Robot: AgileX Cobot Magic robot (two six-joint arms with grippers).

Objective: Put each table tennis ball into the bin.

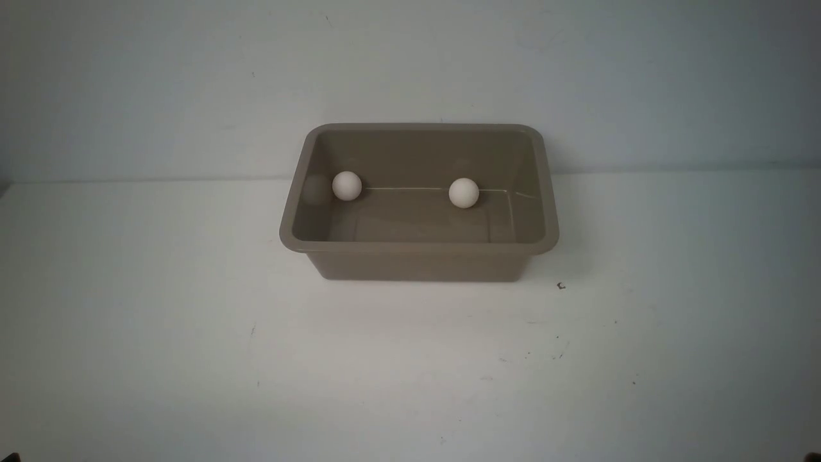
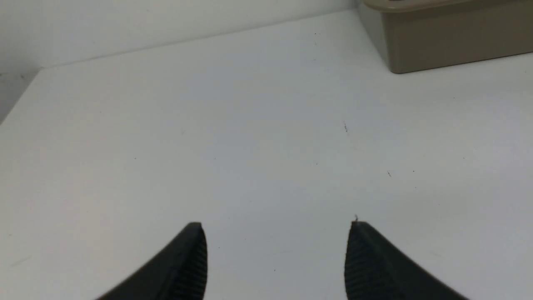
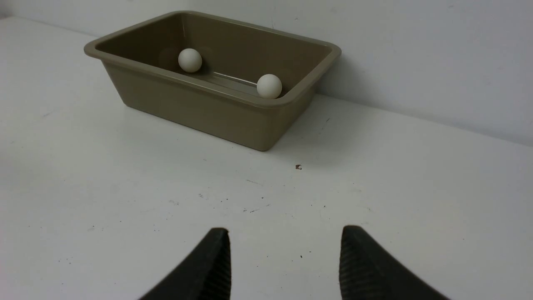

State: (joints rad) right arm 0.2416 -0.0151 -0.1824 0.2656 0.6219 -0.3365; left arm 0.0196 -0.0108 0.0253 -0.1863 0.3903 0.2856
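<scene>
- the two small matte white table tennis balls both lie inside the bin: one [image 1: 347, 185] near its left end wall, the other [image 1: 464, 193] nearer the middle-right, both along the far wall on the floor of the tub.
- the rectangular taupe plastic bin [image 1: 410, 247], with rounded corners and a flared rim, stands on the white counter [image 1: 192, 333] close to the pale back wall [image 1: 192, 77].
- no ball shows on the counter in any view, so by my judgement the placing step is done for both.
- the left fingers [image 2: 277, 250] stand apart over bare counter with nothing between them; the bin's corner [image 2: 437, 46] lies well ahead of them and off to one side.
- the right fingers [image 3: 285, 254] also show a gap in their wrist view and hold nothing; the bin [image 3: 195, 104] and both balls [image 3: 190, 60] [image 3: 269, 86] sit well ahead of them.
- neither arm shows in the front view.
- next move, as i judge it: nothing left to grasp; the arms need only keep clear of the bin so as not to nudge it.
</scene>
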